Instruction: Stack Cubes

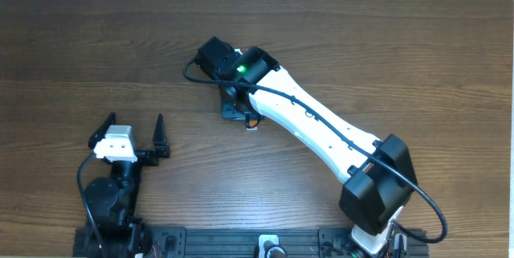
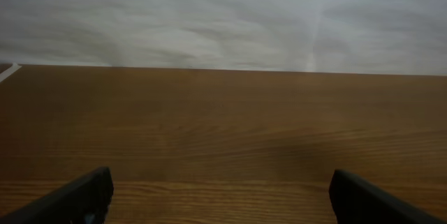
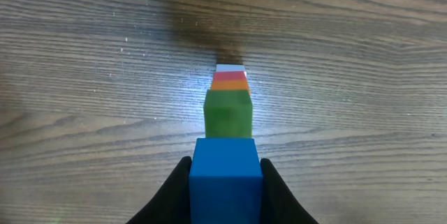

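Right gripper point(image 3: 225, 175) pinching blue cube point(image 3: 225, 190), held over stack point(image 3: 230, 82) to land square. Green cube point(image 3: 228, 114) on top just ahead of gripper, probably not touching yet. Left gripper point(image 1: 135, 132) spread wide, empty, parked out of way.

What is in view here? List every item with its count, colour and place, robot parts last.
blue cube: one, blue, between the fingers of the right gripper, over the stack
green cube: one, green, under the blue cube
orange cube: one, orange, under the green cube
red cube: one, red, under the orange cube
white cube: one, white, lowest in the stack
table: one, brown wood, under everything
left gripper: one, black, open, at the table's left
right gripper: one, black, shut on the blue cube
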Controlling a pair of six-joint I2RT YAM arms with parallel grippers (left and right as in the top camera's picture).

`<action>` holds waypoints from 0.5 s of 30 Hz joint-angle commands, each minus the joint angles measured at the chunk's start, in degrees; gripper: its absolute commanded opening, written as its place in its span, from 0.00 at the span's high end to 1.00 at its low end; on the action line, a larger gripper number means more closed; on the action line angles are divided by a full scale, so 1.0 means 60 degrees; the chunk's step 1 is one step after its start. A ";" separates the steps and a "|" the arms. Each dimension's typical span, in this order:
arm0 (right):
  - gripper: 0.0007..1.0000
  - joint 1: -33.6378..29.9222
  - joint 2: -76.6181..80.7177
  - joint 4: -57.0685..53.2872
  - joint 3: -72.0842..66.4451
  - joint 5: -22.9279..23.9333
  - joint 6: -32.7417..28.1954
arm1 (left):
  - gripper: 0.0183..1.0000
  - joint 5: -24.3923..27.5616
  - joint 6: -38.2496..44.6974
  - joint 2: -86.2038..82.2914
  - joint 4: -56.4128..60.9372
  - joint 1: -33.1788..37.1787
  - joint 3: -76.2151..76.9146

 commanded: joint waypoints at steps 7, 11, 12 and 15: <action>0.99 -0.0138 0.0484 0.0084 -0.0095 0.0066 0.0164 | 0.00 0.0098 0.0138 -0.0076 -0.0007 0.0051 -0.0051; 0.99 -0.0182 0.0484 0.0091 -0.0095 0.0069 0.0168 | 0.00 0.0098 0.0142 -0.0076 -0.0007 0.0051 -0.0051; 0.99 -0.0189 0.0484 0.0091 -0.0095 0.0069 0.0168 | 0.00 0.0098 0.0138 -0.0076 -0.0004 0.0051 -0.0047; 0.99 -0.0222 0.0484 0.0087 -0.0095 0.0076 0.0226 | 0.00 0.0098 0.0138 -0.0076 -0.0007 0.0051 -0.0051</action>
